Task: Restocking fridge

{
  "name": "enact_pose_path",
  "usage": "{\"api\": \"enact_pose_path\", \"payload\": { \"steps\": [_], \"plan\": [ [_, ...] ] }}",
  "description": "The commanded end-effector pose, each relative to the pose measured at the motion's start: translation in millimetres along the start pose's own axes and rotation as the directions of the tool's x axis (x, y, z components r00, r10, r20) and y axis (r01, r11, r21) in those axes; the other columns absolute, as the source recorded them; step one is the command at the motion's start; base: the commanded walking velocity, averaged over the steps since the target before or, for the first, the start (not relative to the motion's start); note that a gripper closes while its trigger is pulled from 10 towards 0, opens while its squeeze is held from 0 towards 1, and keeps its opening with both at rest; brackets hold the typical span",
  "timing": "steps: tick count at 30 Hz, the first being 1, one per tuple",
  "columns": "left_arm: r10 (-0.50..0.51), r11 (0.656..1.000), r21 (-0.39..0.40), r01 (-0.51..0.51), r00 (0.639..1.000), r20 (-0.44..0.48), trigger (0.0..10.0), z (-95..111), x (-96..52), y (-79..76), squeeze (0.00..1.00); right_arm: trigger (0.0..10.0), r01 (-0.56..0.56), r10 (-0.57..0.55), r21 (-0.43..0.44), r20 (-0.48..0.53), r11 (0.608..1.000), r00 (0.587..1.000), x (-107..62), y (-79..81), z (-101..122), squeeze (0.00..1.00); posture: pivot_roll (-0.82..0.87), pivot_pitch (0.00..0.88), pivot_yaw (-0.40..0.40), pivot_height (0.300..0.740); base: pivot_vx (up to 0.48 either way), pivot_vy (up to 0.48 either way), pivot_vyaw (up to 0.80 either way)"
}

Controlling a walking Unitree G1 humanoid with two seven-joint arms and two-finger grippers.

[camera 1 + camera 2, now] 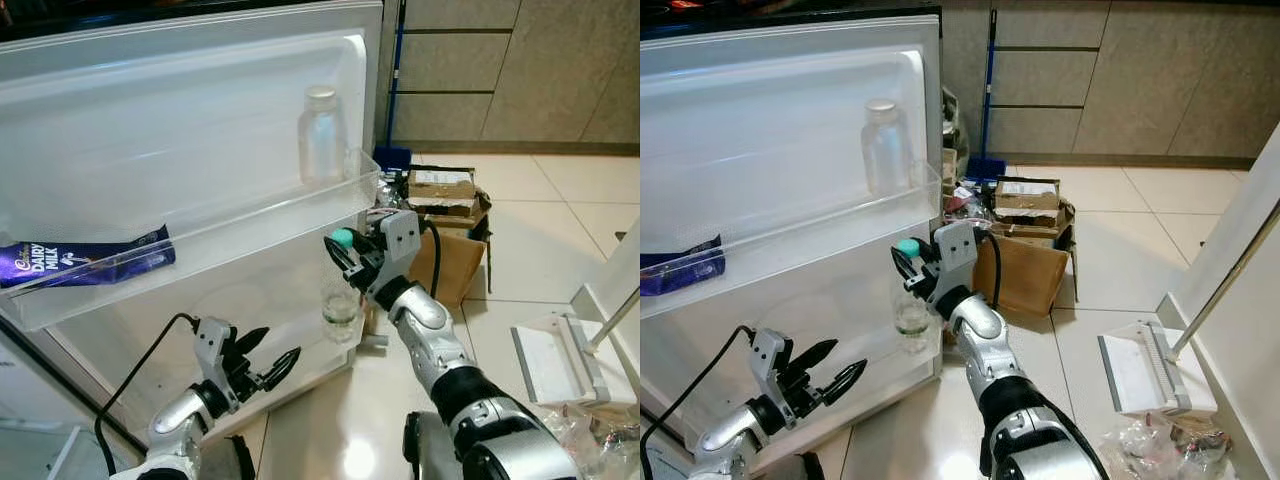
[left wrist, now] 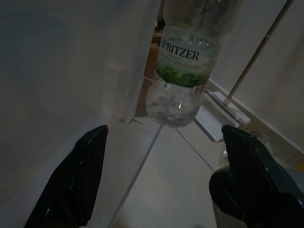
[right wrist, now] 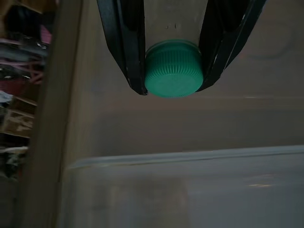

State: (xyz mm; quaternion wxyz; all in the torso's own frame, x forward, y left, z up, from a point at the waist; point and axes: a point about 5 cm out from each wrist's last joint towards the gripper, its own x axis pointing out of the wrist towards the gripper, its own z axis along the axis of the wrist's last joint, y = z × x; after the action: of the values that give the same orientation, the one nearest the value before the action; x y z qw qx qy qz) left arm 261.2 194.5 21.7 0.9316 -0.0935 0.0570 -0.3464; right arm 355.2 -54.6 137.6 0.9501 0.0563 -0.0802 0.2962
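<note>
The open fridge door (image 1: 150,120) carries an upper shelf (image 1: 200,245) whose clear rail runs to the door's outer edge; bare floor (image 1: 330,420) lies beside that edge, with boxes (image 1: 445,215) just past it. The right gripper (image 1: 343,252) is clamped on the green cap (image 3: 174,69) of one water bottle (image 1: 340,300), which hangs upright under the shelf's outer end, over the lower door shelf. The left gripper (image 1: 262,362) hovers low near the door's bottom, fingers (image 2: 76,175) wide apart, holding nothing. On the upper shelf stand one clear jar (image 1: 322,135) near the outer end and one chocolate bar (image 1: 85,262) lying toward the hinge end.
</note>
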Motion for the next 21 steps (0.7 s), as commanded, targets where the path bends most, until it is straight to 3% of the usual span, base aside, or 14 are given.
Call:
{"api": "enact_pose_path", "payload": {
  "steps": [1,7,10,14,17,21],
  "plan": [
    [-0.015,1.0,-0.004,0.015,1.0,-0.001,10.0,-1,1.9,-3.1,0.0,10.0,-0.005,0.005,-0.039,-0.011,0.999,1.0,0.7,1.2,-2,0.0,0.01,0.03,-0.033,0.426,0.0,0.0,0.0],
    [-0.022,1.0,-0.006,0.022,1.0,0.001,10.0,-2,2.7,-5.1,0.0,10.0,-0.047,0.037,-0.11,-0.087,0.993,0.995,-5.1,8.2,-17,0.0,0.01,0.033,-0.036,0.426,0.0,0.0,0.0],
    [-0.027,1.0,-0.005,0.027,1.0,0.003,10.0,-2,2.8,-5.8,0.0,10.0,-0.048,0.023,-0.131,-0.182,0.99,0.983,-17.4,11.7,-40,0.0,0.02,0.035,-0.037,0.426,0.0,0.0,0.0],
    [-0.027,1.0,-0.002,0.028,1.0,0.003,10.0,-2,2.7,-5.7,0.0,10.0,-0.021,-0.004,-0.114,-0.217,0.993,0.976,-23.1,10.1,-49,0.0,0.02,0.034,-0.039,0.426,0.0,0.0,0.0],
    [-0.031,1.0,0.002,0.031,1.0,0.005,10.0,-1,2.6,-5.2,0.0,10.0,0.055,-0.067,-0.054,-0.255,0.997,0.965,-31.3,3.2,-58,0.0,0.03,0.035,-0.038,0.426,0.0,0.0,0.0],
    [-0.037,0.999,0.006,0.037,0.999,0.008,10.0,0,2.7,-5.5,0.0,10.0,0.102,-0.1,-0.002,-0.214,0.995,0.972,-27.8,-2.1,-52,0.0,0.03,0.04,-0.034,0.426,0.0,0.0,0.0]
  ]
}}
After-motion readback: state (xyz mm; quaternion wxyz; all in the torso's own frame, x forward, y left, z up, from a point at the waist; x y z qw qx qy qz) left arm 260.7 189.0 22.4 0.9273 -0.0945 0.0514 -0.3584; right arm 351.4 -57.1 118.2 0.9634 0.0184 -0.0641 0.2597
